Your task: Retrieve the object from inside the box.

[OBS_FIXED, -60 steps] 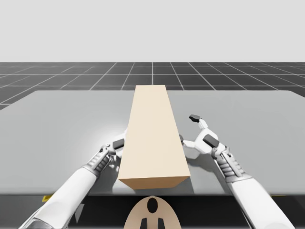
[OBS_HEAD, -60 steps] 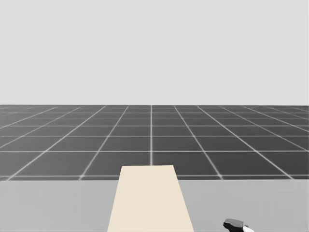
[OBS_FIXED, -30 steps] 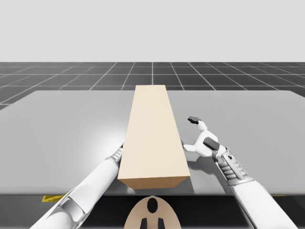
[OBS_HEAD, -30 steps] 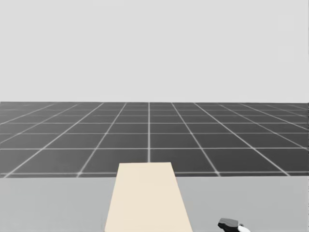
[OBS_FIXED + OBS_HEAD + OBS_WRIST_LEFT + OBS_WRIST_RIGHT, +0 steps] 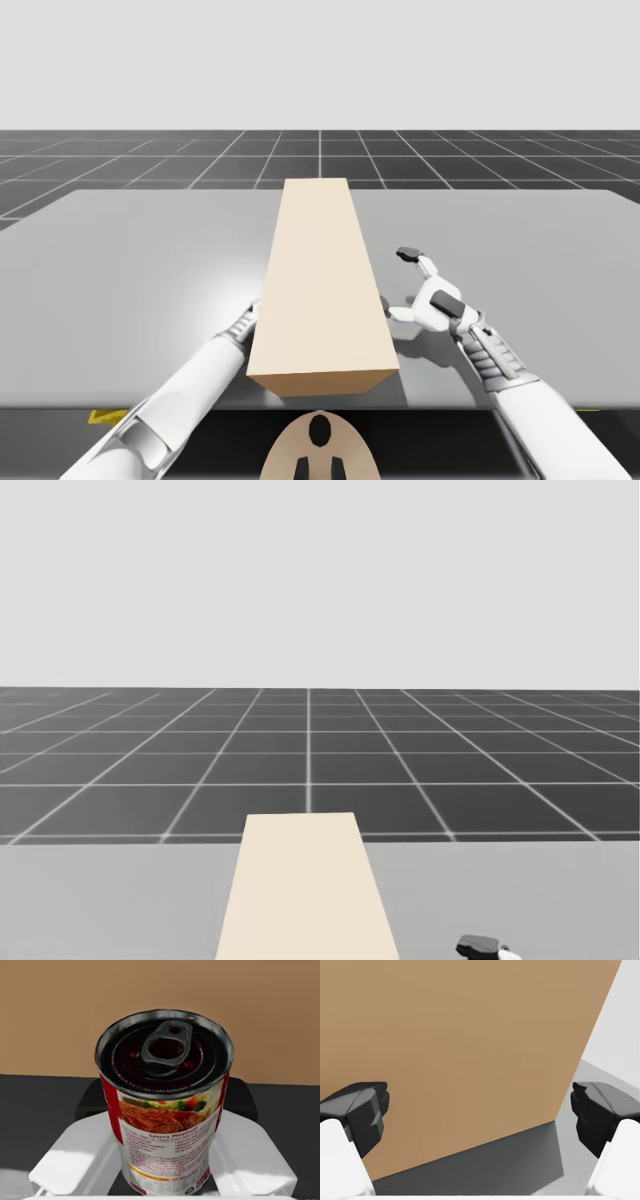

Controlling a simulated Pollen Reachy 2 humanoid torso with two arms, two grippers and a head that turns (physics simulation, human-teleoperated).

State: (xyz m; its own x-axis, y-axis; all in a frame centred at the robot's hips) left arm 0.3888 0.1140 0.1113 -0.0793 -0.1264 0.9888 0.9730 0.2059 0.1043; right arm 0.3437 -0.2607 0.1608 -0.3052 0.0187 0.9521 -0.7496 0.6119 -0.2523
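Grey counter (image 5: 120, 260) under a pale sky-like backdrop, with a dark gridded floor (image 5: 150, 165) beyond its far edge. A long tan box (image 5: 318, 280) lies down the counter's middle, one end toward the robot. The left arm runs in against the box's left side near that end, where its hand is hidden behind the box in the high view. The left wrist view shows a round can (image 5: 167, 1125) with a red-edged label picturing food and a dark glossy top with a ring pull. It stands upright between the fingers of the left claw (image 5: 167, 1101), which close on it from both sides, the dark pads just behind its shoulders. A tan wall rises just behind the can. The right claw (image 5: 481, 1112) hangs beside the box's right wall, facing it, fingers spread wide and holding nothing.
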